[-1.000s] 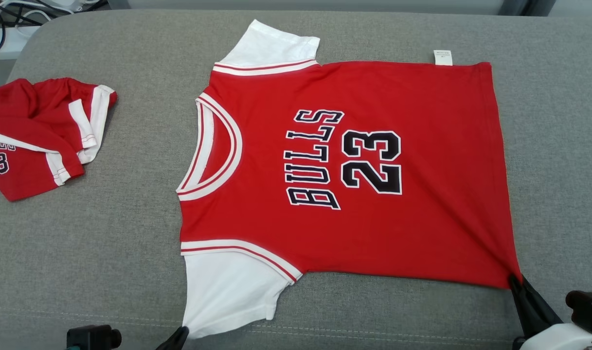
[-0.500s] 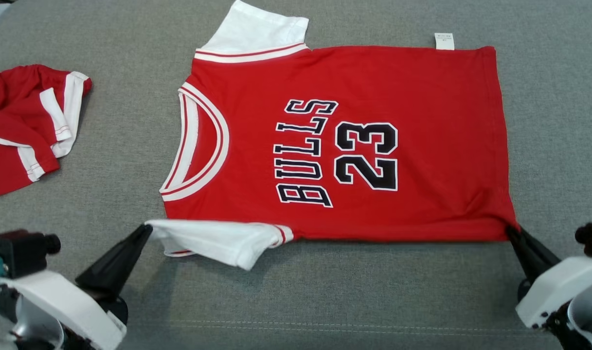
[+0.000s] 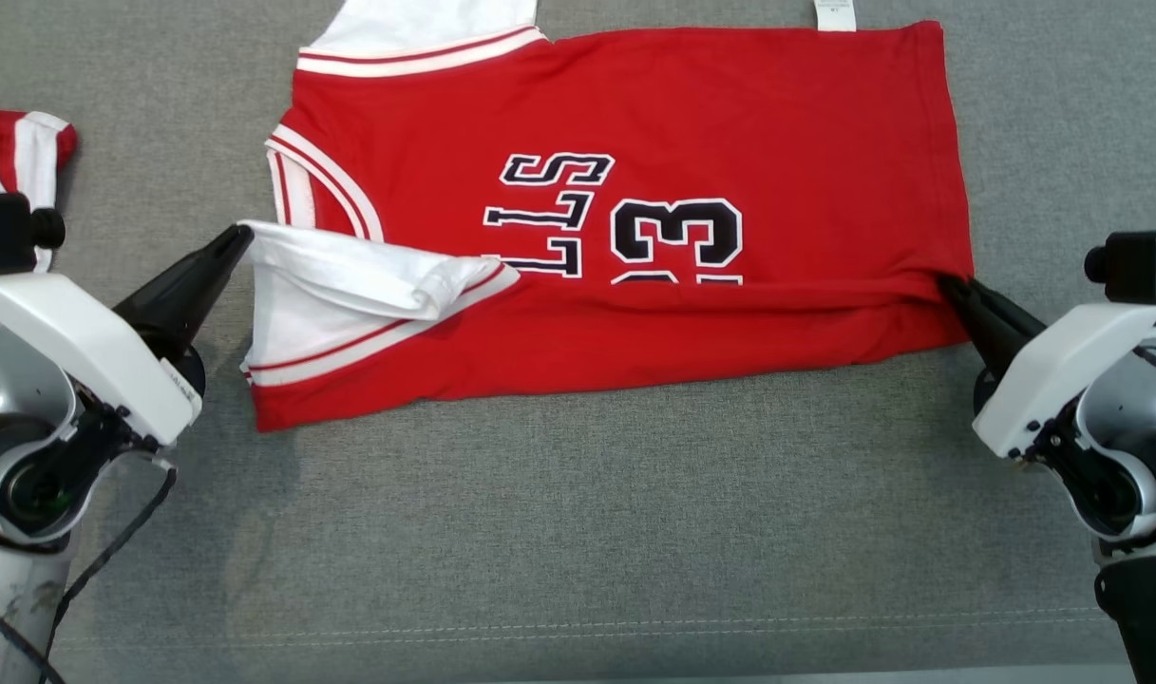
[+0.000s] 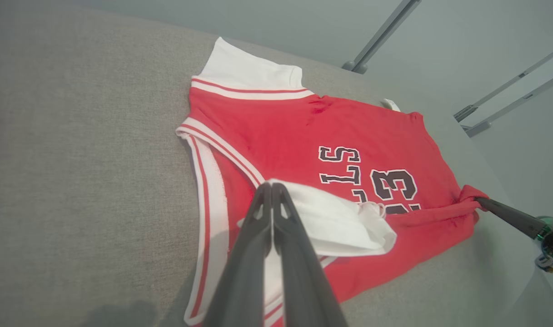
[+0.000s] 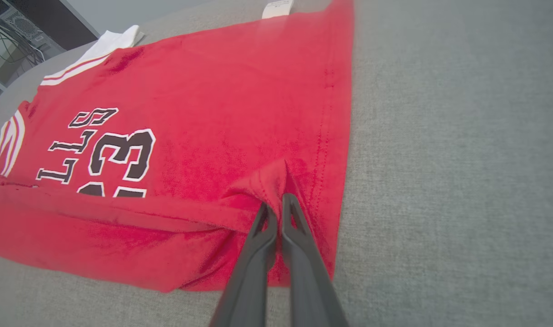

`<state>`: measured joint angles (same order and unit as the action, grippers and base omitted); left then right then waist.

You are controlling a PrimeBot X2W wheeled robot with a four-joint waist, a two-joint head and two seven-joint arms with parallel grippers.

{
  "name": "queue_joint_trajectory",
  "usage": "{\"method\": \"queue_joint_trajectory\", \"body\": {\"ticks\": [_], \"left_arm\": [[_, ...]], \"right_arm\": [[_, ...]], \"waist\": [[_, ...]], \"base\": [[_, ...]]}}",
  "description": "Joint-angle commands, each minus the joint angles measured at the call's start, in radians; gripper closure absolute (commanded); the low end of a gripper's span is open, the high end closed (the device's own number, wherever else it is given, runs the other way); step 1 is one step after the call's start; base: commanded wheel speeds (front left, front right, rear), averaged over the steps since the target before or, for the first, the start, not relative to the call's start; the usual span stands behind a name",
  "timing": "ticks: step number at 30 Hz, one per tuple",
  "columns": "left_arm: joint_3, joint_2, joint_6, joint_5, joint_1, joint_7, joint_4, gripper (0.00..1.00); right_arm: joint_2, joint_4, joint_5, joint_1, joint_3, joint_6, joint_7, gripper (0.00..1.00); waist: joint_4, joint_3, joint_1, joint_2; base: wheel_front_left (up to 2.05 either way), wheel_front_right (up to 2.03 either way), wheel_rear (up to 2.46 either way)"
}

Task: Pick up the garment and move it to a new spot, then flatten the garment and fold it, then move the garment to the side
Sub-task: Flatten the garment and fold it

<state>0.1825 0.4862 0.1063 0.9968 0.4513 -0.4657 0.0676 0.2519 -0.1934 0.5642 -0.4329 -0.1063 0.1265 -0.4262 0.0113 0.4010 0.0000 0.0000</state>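
Observation:
The garment [image 3: 653, 114] is a red jersey with white sleeves and black lettering, lying on the grey cushion [image 3: 578, 532]. Its near edge is folded up over the lettering, which is half covered. My left gripper [image 3: 240, 233] is shut on the near white sleeve [image 3: 350, 275], which lies doubled over the chest beside the collar. In the left wrist view the left gripper [image 4: 271, 186] pinches that sleeve [image 4: 340, 222]. My right gripper [image 3: 948, 283] is shut on the near hem corner. In the right wrist view the right gripper [image 5: 276, 202] holds a bunched fold of red cloth [image 5: 262, 181].
A second red and white garment [image 3: 27, 152] lies crumpled at the far left of the cushion, just behind my left wrist. Bare grey cushion stretches in front of the fold. A white care tag [image 3: 834, 14] sticks out at the jersey's far edge.
Both grippers have carried the jersey's near edge and sleeve away from me, over the front of the jersey, making a lengthwise fold. The head camera has also tilted, shifting the whole picture.

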Motion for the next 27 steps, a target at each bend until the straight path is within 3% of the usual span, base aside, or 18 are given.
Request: {"method": "queue_joint_trajectory", "body": {"ticks": [1,5,6,7,8,9,10,11,18,22,27], "left_arm": [[-0.032,0.035,0.012,0.010,0.072,0.012,0.021,1.00],[-0.019,0.032,0.017,0.015,0.108,0.021,0.086,1.00],[-0.016,0.030,0.018,0.018,0.114,0.023,0.106,1.00],[-0.015,0.027,0.019,0.024,0.119,0.025,0.124,1.00],[-0.012,0.027,0.019,0.028,0.121,0.024,0.142,1.00],[-0.009,0.029,0.020,0.026,0.123,0.027,0.156,1.00],[-0.011,0.025,0.020,0.029,0.125,0.038,0.166,0.78],[-0.013,0.020,0.021,0.037,0.126,0.048,0.172,0.00],[0.000,0.031,0.022,-0.036,0.060,0.194,0.136,0.00],[-0.010,0.018,-0.047,-0.120,-0.031,0.310,0.083,0.00],[-0.018,-0.009,-0.145,-0.186,-0.159,0.396,0.023,0.00]], "right_arm": [[0.017,-0.005,0.014,-0.038,-0.031,0.004,0.019,1.00],[0.025,-0.042,0.033,-0.086,-0.059,0.004,0.048,1.00],[0.024,-0.054,0.041,-0.099,-0.064,0.004,0.063,0.84],[0.025,-0.061,0.047,-0.110,-0.072,0.004,0.081,0.55],[0.027,-0.070,0.053,-0.118,-0.078,0.004,0.099,0.00],[0.028,-0.081,0.062,-0.122,-0.082,0.004,0.112,0.00],[0.031,-0.088,0.068,-0.126,-0.086,0.004,0.127,0.00],[0.034,-0.094,0.073,-0.125,-0.086,0.004,0.147,0.00],[0.053,-0.076,0.095,-0.035,-0.061,0.004,0.309,0.00],[0.041,-0.040,0.040,0.067,-0.006,0.004,0.440,0.00],[-0.022,-0.003,-0.071,0.173,0.039,0.004,0.553,0.00]], "waist": [[-0.008,0.012,0.0000,0.0000],[-0.011,0.023,0.0000,0.0000],[-0.012,0.025,0.0000,0.0000],[-0.012,0.027,0.0000,0.0000],[-0.011,0.029,0.0000,0.0000],[-0.010,0.030,0.0000,0.0000],[-0.008,0.030,0.0000,0.0000],[-0.006,0.031,0.0000,0.0000],[0.010,0.013,0.0000,0.0000],[0.018,-0.007,0.0000,0.0000],[0.012,-0.032,0.0000,0.0000]], "base": [[0.00,0.00,0.00],[0.00,0.00,0.00],[0.00,0.00,0.00],[0.00,0.00,0.00],[0.00,0.00,0.00],[0.00,0.00,0.00],[0.00,0.00,0.00],[0.00,0.00,0.00],[0.00,0.00,0.00],[0.00,0.00,0.00],[0.00,0.00,0.00]]}}
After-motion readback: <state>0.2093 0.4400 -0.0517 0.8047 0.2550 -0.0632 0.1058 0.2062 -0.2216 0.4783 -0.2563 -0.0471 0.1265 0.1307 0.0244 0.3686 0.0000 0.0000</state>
